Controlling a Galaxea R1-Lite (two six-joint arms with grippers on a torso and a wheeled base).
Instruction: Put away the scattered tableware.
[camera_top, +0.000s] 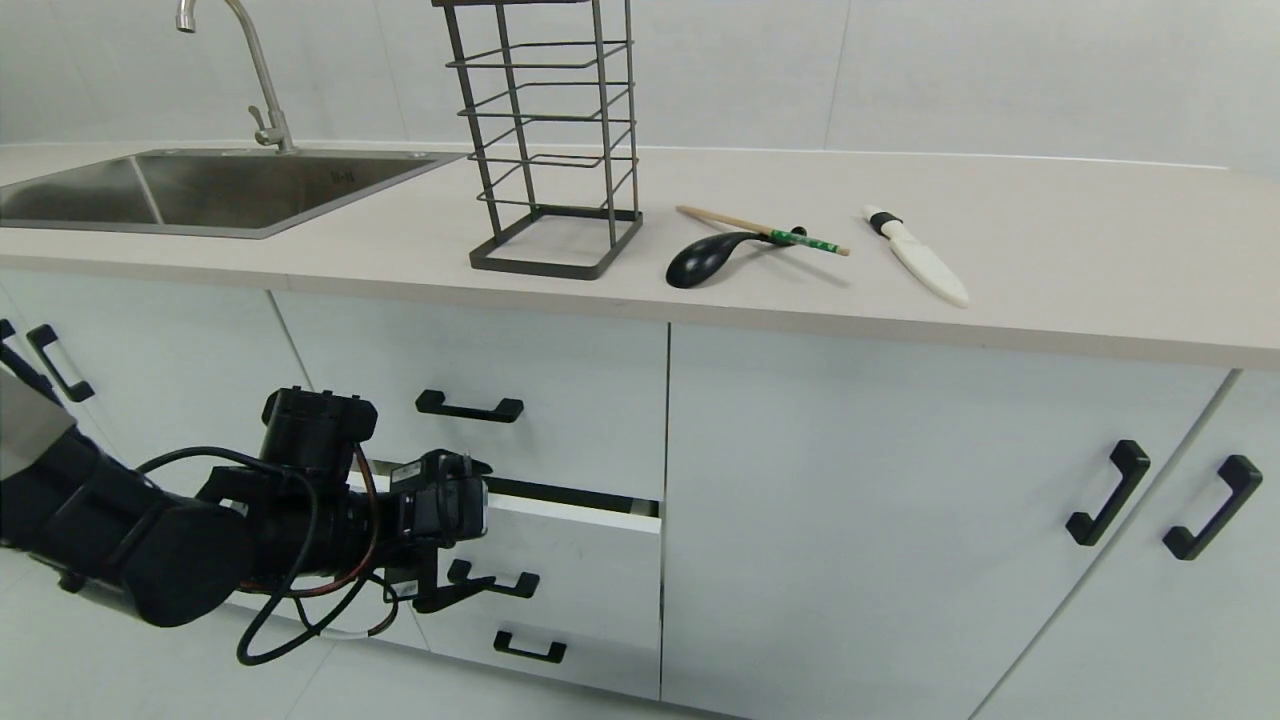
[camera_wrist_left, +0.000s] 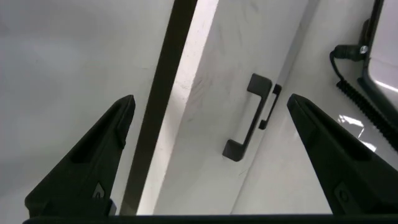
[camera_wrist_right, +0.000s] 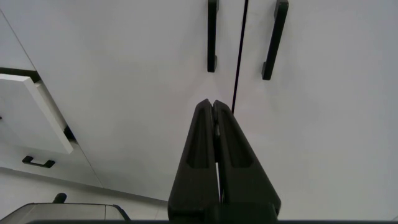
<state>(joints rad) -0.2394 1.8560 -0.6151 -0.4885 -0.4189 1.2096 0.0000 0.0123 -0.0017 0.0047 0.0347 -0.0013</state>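
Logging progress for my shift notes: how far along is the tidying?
Done: the middle drawer stands slightly open. In hand: the left end effector is open by that drawer's handle, holding nothing. Left: the spoon, chopsticks and knife lie on the counter, none put away.
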